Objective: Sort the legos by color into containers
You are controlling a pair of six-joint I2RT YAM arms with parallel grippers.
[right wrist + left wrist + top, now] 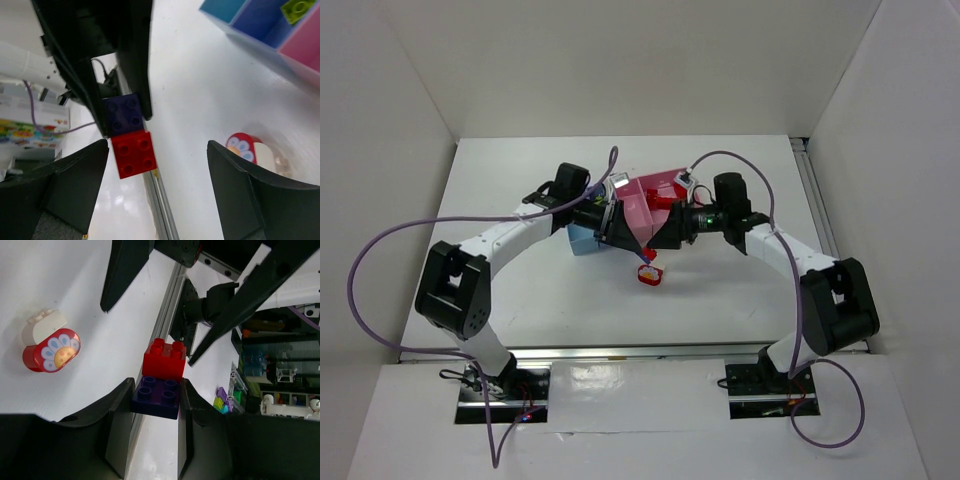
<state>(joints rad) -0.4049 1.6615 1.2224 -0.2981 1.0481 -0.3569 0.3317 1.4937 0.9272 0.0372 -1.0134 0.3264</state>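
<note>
The purple brick (pixel 156 395) is clamped in the left pincer (pixel 157 402), with a red brick (pixel 164 360) stuck on its outer end. The right pincer (pixel 159 146) is held wide apart about the red brick, gripping nothing. Below lies the flower brick (pixel 246 149); the trays (pixel 260 22) stand beyond. If the red brick is pulled crookedly, the purple one may be wrenched loose and both dropped.

Overhead; close wrist views, seemingly opposed, share bricks (pixel 164 362).
</note>
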